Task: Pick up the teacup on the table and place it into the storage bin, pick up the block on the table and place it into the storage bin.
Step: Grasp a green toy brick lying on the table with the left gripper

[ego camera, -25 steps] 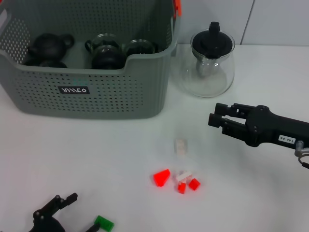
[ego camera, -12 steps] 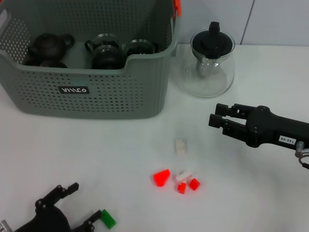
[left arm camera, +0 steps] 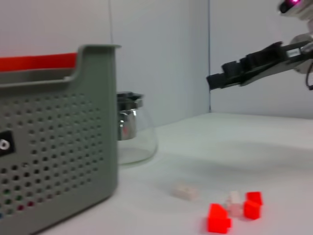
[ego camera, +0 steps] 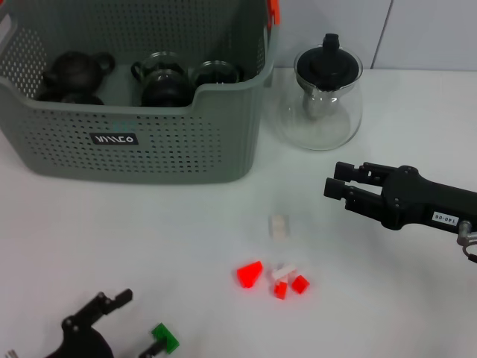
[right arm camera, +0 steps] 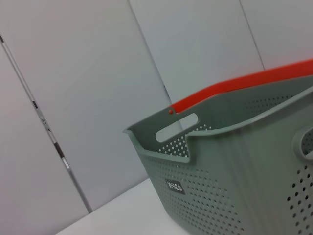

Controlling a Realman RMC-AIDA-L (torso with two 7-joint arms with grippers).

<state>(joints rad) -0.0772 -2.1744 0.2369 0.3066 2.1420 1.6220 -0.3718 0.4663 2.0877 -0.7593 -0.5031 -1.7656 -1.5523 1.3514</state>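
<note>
The grey-green storage bin [ego camera: 149, 142] stands at the far left and holds a dark glass teacup [ego camera: 162, 80] and a black teapot [ego camera: 74, 73]. No teacup shows on the table. A green block [ego camera: 165, 338] lies at the near edge, at the tip of one finger of my open left gripper [ego camera: 138, 322]. Red blocks [ego camera: 250, 274] and a pale block [ego camera: 278, 225] lie mid-table. My right gripper [ego camera: 337, 180] hovers open to the right of them, holding nothing. The left wrist view shows the bin [left arm camera: 58, 147], the red blocks [left arm camera: 218, 219] and the right gripper [left arm camera: 217, 78].
A clear glass teapot [ego camera: 322, 97] with a black lid stands right of the bin, behind the right gripper. The bin [right arm camera: 234, 161] fills the lower right of the right wrist view, with an orange clip on its rim. A white wall runs behind the table.
My left gripper has shifted slightly to the right along the near edge, its fingers staying apart beside the green block. The right arm has barely moved.
</note>
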